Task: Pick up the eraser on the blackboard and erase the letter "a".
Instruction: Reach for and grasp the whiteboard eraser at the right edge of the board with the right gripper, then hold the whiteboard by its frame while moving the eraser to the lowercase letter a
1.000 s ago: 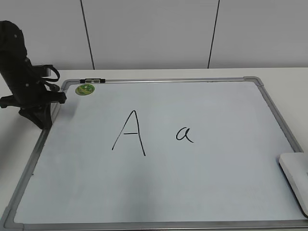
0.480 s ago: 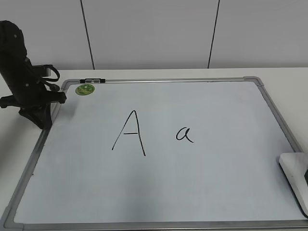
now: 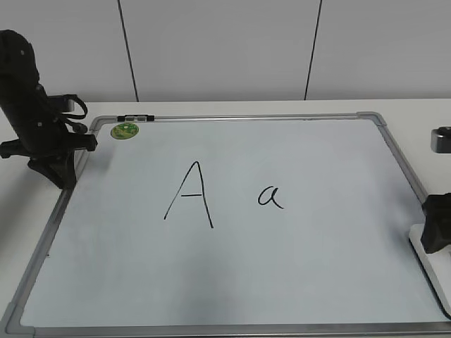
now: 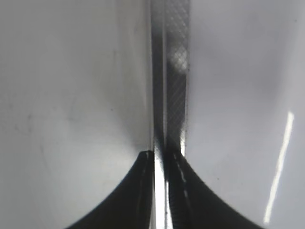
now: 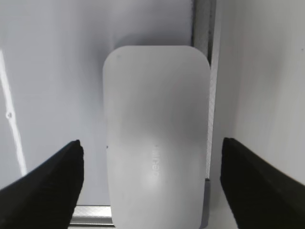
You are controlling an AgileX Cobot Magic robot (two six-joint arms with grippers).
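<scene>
The blackboard [image 3: 232, 296] lies flat on the table. The small letter "a" [image 3: 270, 196] is right of centre, beside a taller capital "A" [image 3: 190, 195]. The white eraser [image 3: 435, 276] lies at the board's near right corner. In the right wrist view the eraser [image 5: 157, 105] lies between the two fingers of my right gripper [image 5: 151, 143], which is open and apart from it on both sides. In the exterior view my right gripper [image 3: 437, 227] is over the eraser. My left gripper [image 4: 159, 153] is shut on the board's left frame [image 4: 171, 71].
A round green magnet [image 3: 125, 130] sits at the board's far left corner, next to a small black-and-white part on the top frame [image 3: 136, 117]. The left arm [image 3: 39, 120] stands at the board's left edge. White table surrounds the board.
My right gripper has come into the exterior view from the right edge and now covers part of the eraser. The left arm has not moved.
</scene>
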